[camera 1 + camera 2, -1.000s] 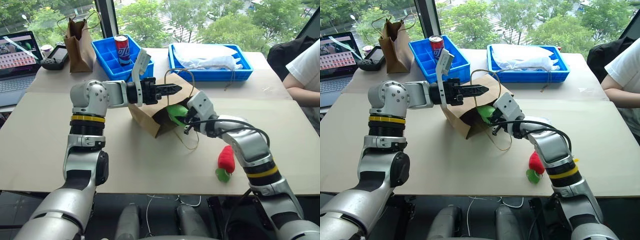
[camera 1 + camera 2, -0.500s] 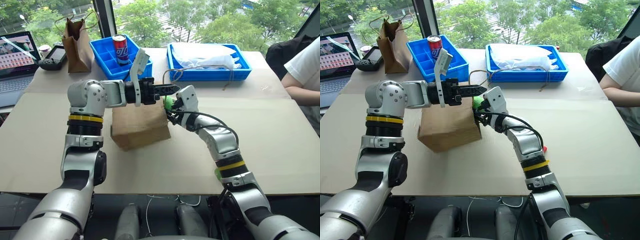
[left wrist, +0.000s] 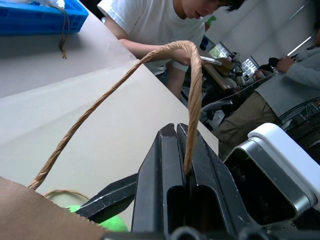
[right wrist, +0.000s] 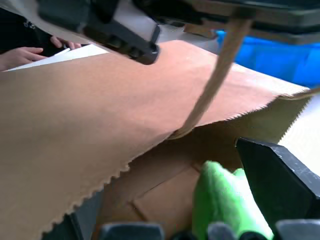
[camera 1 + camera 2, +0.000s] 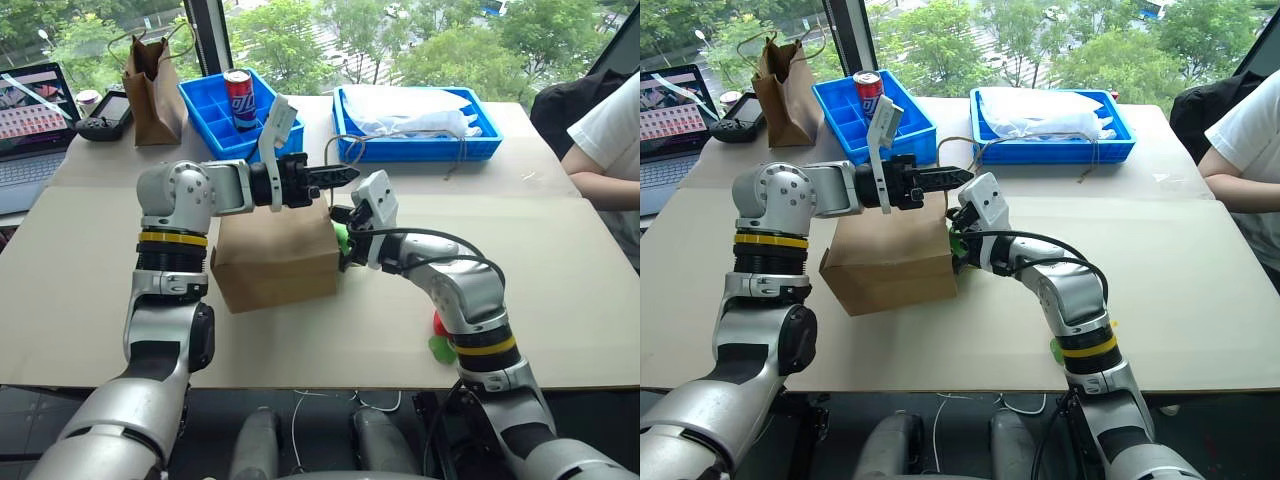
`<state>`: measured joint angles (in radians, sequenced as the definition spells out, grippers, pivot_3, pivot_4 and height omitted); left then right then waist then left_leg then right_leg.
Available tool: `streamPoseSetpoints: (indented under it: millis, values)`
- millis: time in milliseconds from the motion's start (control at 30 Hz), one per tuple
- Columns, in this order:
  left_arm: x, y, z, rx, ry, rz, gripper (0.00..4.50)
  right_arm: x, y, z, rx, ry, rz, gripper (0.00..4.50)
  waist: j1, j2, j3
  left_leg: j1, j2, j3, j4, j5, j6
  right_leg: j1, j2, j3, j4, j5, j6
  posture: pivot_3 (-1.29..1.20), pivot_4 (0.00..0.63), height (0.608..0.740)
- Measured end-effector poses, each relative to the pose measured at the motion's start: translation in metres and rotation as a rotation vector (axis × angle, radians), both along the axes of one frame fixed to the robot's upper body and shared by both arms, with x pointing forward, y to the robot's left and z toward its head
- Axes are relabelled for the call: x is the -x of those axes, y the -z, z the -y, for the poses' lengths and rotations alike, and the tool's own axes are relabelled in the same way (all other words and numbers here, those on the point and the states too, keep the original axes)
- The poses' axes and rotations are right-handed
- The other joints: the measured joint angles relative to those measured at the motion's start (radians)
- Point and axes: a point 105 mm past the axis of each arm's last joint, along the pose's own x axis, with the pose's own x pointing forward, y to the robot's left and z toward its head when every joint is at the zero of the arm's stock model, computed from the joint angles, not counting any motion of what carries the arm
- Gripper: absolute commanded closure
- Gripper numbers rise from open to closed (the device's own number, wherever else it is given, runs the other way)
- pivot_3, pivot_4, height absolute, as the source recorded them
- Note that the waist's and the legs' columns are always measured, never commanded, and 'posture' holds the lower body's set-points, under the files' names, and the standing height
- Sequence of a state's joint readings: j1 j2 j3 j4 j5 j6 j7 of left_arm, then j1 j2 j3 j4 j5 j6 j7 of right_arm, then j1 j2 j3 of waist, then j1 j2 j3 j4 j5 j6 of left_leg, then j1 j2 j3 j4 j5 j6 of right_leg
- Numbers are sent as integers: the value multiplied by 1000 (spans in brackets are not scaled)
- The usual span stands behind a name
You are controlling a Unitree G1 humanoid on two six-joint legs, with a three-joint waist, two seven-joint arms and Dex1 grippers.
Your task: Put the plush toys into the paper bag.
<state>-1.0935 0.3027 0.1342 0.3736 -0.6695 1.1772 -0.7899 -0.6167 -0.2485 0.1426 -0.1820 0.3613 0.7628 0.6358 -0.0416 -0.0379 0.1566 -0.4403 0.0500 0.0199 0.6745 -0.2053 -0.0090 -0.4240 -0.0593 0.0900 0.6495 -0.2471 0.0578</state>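
The light-brown paper bag lies on its side on the table with its broad side towards me. My left gripper is shut on its string handle. The mouth of the bag faces my right gripper, which stands open there. The light-green plush toy lies just inside the mouth, between the spread fingers. From the head it shows as a green patch at the bag's edge. The red chili plush toy lies on the table near the front edge, mostly hidden behind my right forearm.
A darker, narrower paper bag stands at the back left beside a laptop and a handheld device. Behind the bag are a blue tray with a can and a blue tray with white plastic. A person sits at the right.
The bag lay with its mouth towards me; now it lies with its mouth towards my right gripper, broad side facing me. My right gripper carried the green toy to the mouth, then opened and drew back a little.
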Motion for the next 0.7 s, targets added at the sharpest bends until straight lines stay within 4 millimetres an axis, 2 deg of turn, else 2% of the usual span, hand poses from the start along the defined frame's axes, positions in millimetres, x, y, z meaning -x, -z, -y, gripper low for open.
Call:
streamPoseSetpoints:
  millis: [167, 333, 400, 567, 700]
  values:
    - [3, 1, -1, -9, 7, 7, 4500, 4, 18, 20, 58, 41, -58, 52, 1, 0, 0, 0, 0, 0, 0, 0, 0, 0, 0, 0, -1, 0, 0, 0, 150, 722]
    - [19, 31, -5, -53, 45, -60, 4500, -4, 14, 56, 103, 137, -35, 52, 1, 0, 0, 0, 0, 0, 0, 0, 0, 0, 0, 0, -1, 0, 0, 0, 150, 722]
    - [24, 40, -8, -87, 50, -64, 4500, -5, 14, 65, 119, 157, -34, 52, 0, 0, 0, 0, 0, 0, 0, 0, 0, 0, 0, 0, -1, 0, 0, 0, 150, 722]
    - [31, 52, -11, -130, 62, -67, 4500, -3, 25, 75, 156, 171, -59, 52, 1, 0, 0, 0, 0, 0, 0, 0, 0, 0, 0, 1, -1, 0, 0, 0, 150, 722]
    - [30, 51, -13, -135, 56, -63, 4500, -1, 35, 70, 176, 146, -82, 52, 0, 0, 0, 0, 0, 0, 0, 0, 0, 0, 0, 1, -1, 0, 0, 0, 150, 722]
